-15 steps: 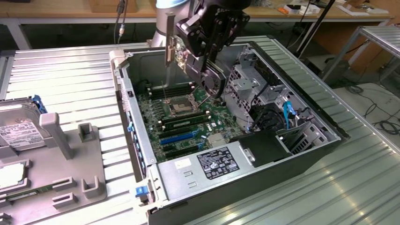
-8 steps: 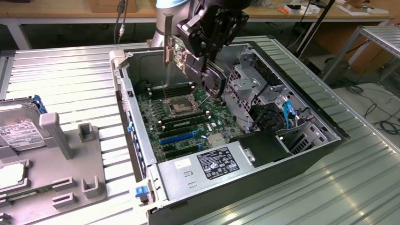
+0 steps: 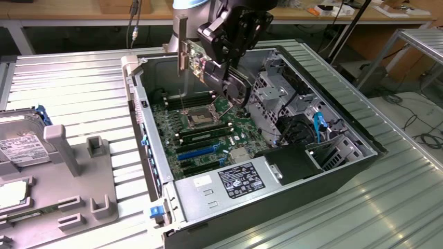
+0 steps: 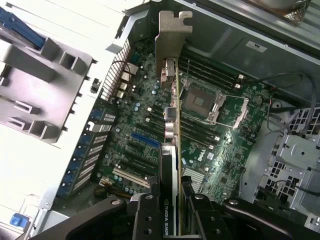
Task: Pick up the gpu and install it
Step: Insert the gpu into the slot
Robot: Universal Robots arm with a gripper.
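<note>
A: Card position, please: where is the gpu?

B: The thin, flat, dark gpu card hangs on edge above the green motherboard, above the open grey metal computer case. It does not touch the motherboard.

A: And the jaws?

B: The black jaws pinch the card on its two flat faces, at the end far from its silvery metal end bracket.

A: How to do this step well?

B: I think the card should be upright over the motherboard, its lower edge parallel to the long blue expansion slot. It does not look lined up with that slot yet. The bracket belongs at the motherboard's rear side, by the metal ports. Any lowering should be slow and straight, because the square silver processor socket lies close beneath.
</note>
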